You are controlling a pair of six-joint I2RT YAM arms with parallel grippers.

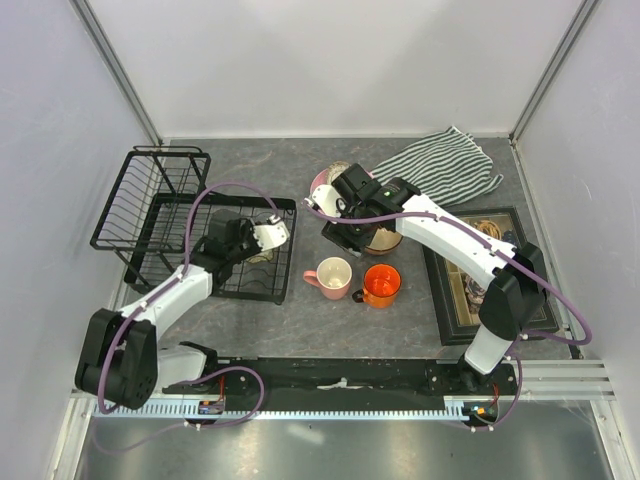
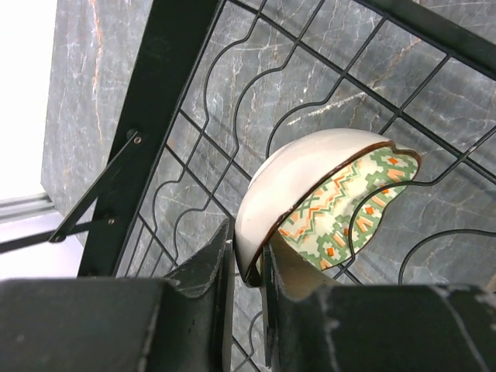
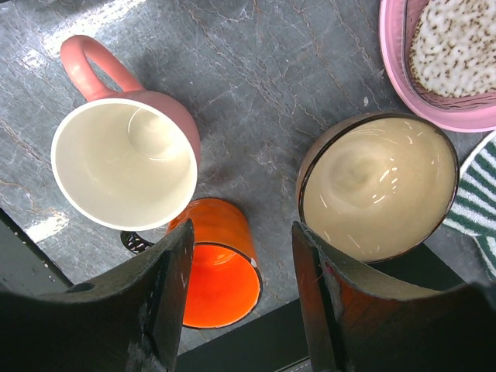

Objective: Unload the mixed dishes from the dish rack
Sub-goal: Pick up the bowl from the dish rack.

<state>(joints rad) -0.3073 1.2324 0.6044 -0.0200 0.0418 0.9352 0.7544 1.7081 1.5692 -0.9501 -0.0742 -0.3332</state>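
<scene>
Because the small patterned oval dish (image 2: 333,205) stands tilted on edge among the wires of the black wire dish rack (image 2: 167,116), the left gripper (image 2: 249,275) takes it by the rim; its jaws are nearly together, clamped on that rim, one finger on the cream outside and one on the green-and-orange inside. To the right of the rack, on the grey stone-look table (image 3: 256,93), stand the pink mug (image 3: 124,167), the orange mug (image 3: 225,271), the glossy tan-brown bowl (image 3: 377,186) and the pink round plate (image 3: 403,70), apparently already unloaded; the right gripper (image 3: 242,256) hangs over them, jaws wide apart, holding nothing.
</scene>
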